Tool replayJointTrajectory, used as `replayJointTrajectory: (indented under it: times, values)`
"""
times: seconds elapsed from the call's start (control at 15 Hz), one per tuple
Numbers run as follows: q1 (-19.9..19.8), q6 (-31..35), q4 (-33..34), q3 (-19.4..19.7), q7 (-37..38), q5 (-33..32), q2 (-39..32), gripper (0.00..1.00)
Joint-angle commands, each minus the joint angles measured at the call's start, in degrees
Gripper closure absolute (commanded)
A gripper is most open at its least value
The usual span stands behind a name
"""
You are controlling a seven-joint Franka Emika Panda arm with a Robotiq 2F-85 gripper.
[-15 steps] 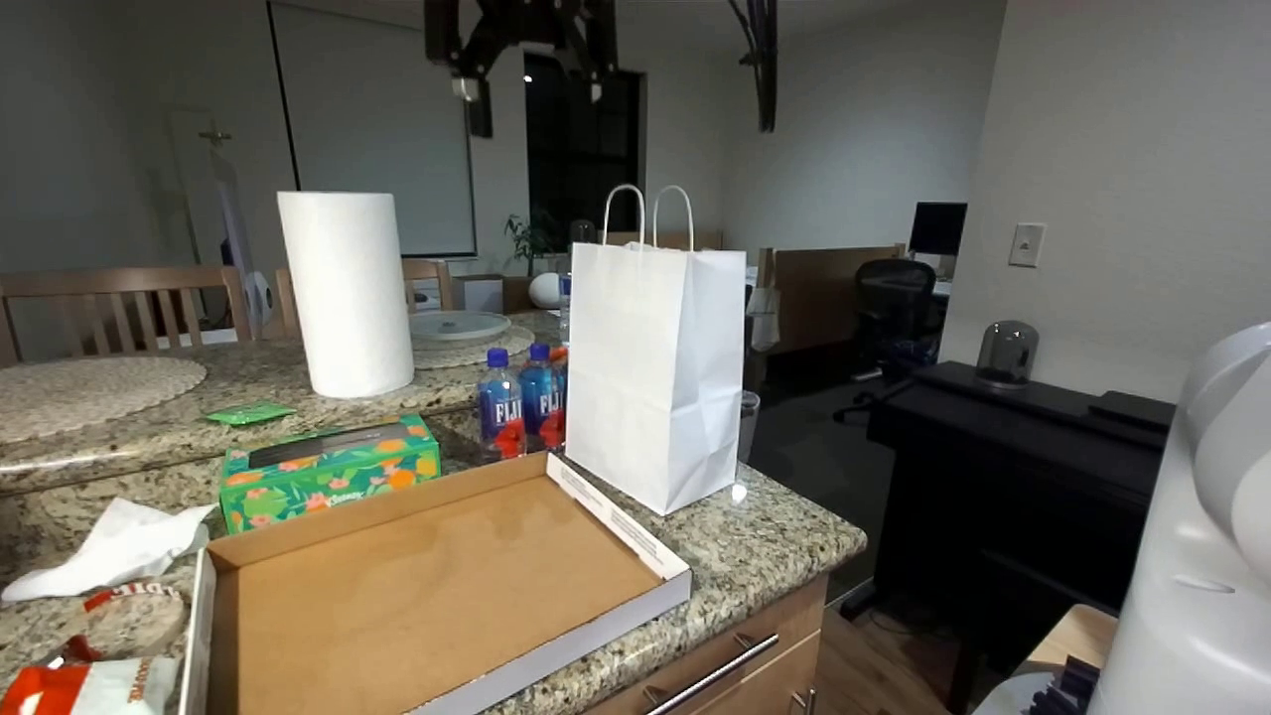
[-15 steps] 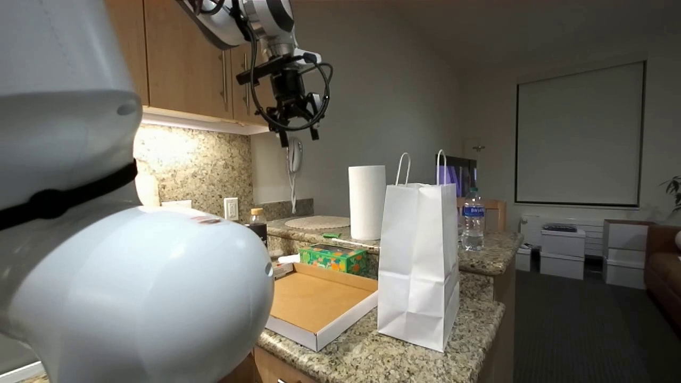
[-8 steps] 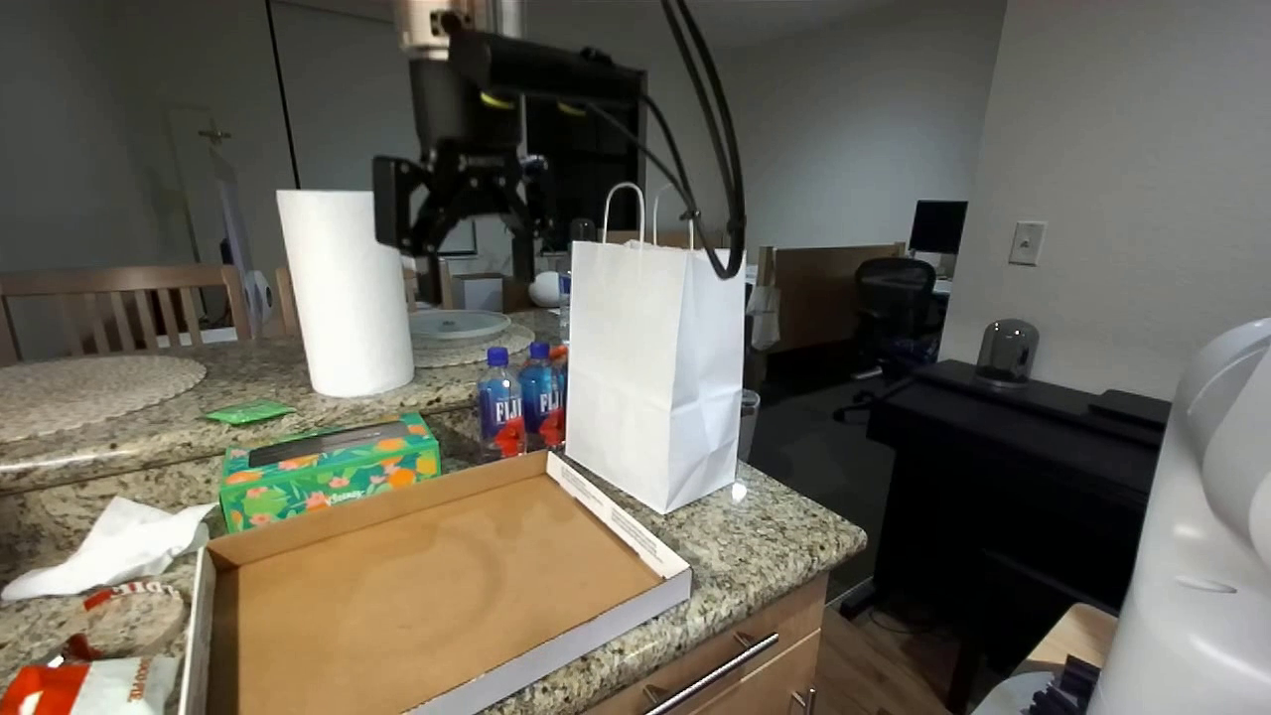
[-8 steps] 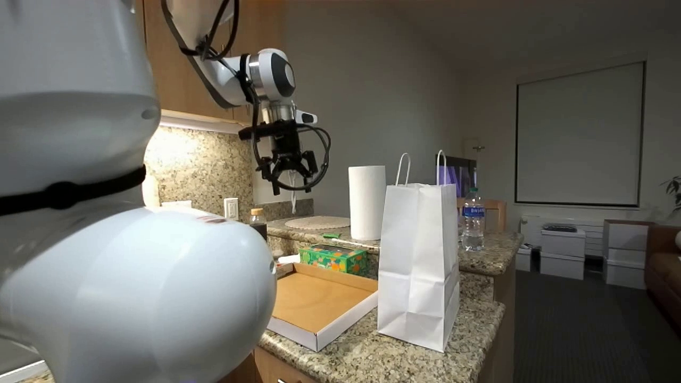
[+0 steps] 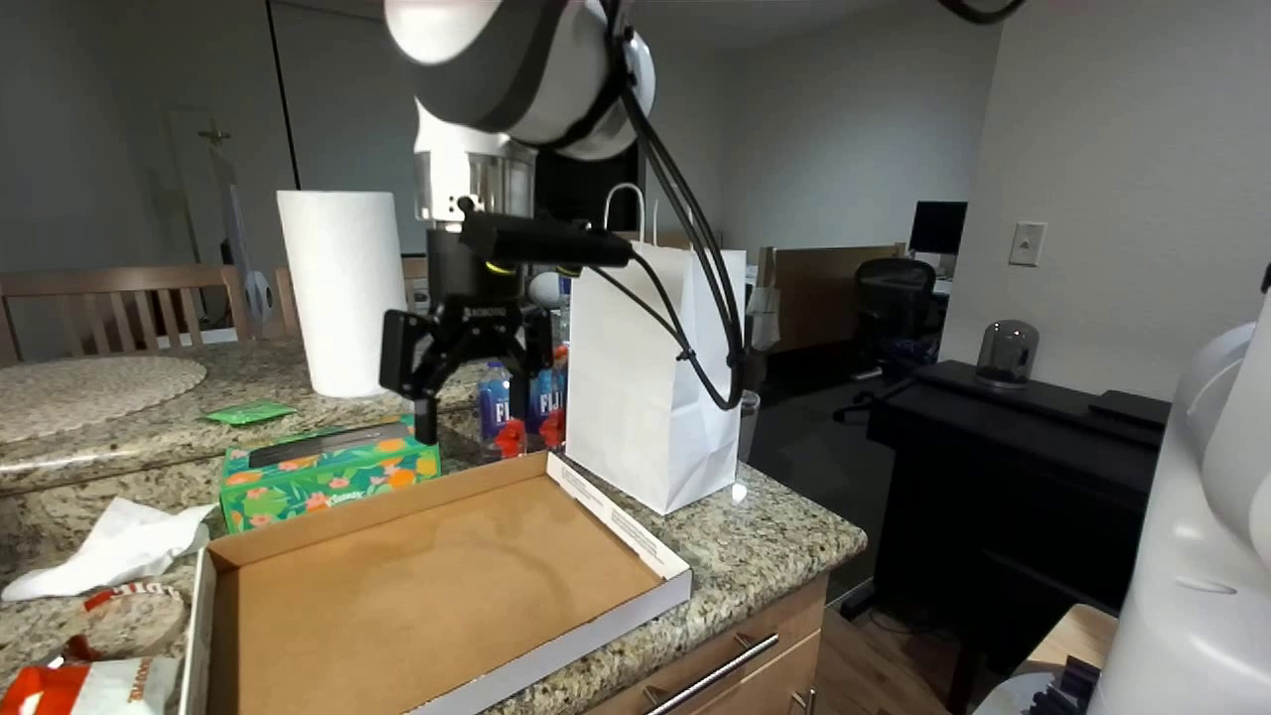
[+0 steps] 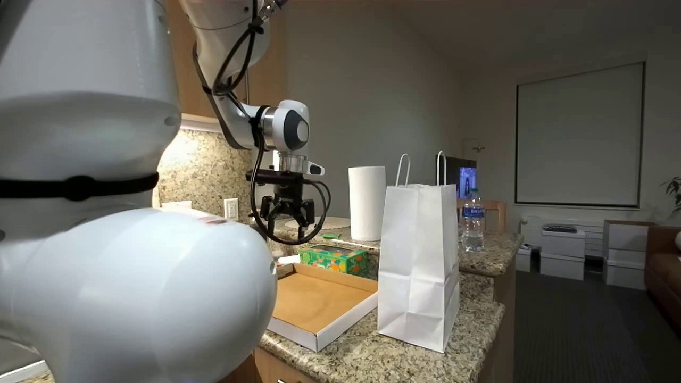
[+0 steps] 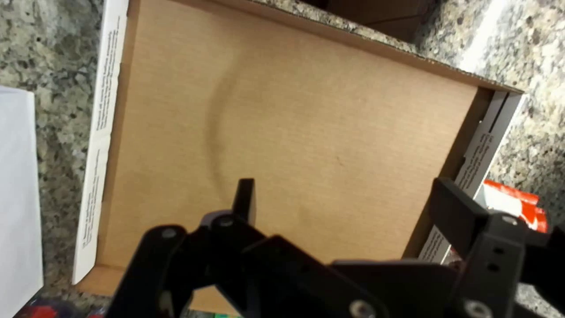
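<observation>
My gripper (image 5: 473, 409) is open with nothing between its fingers. It points down and hangs in the air over the counter, also seen in an exterior view (image 6: 287, 230). In the wrist view the spread fingers (image 7: 348, 192) stand over a shallow cardboard tray (image 7: 309, 110), brown inside with white edges. The tray, bare inside, shows in both exterior views (image 5: 437, 586) (image 6: 319, 306). A green floral tissue box (image 5: 333, 475) stands behind it, near the gripper in the picture. A white paper bag (image 5: 621, 387) with upright handles stands beside the tray (image 6: 417, 266).
A paper towel roll (image 5: 348, 298) stands on the raised ledge, with a green packet (image 5: 250, 412). Water bottles (image 5: 494, 397) stand behind the tray, partly hidden by the gripper. A crumpled tissue (image 5: 114, 546) and a red-and-white packet (image 5: 109, 685) lie beside the tray.
The arm has come down from high above the counter, and the gripper is now much lower, in front of the tissue box and bottles. It stays open. The objects have not moved.
</observation>
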State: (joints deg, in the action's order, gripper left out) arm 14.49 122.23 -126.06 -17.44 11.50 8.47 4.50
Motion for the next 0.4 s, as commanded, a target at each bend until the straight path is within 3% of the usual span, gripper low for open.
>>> replayJointTrajectory:
  times: [0.0, 0.07, 0.33]
  values:
    - [0.3, 1.3, -2.8, 1.4, -6.8, 4.9, -2.3, 0.0]
    - [0.4, -0.1, -0.8, 0.8, -2.2, 1.6, -1.8, 0.0]
    - [0.4, -0.1, -1.5, 1.4, -4.5, 3.0, -3.3, 0.0]
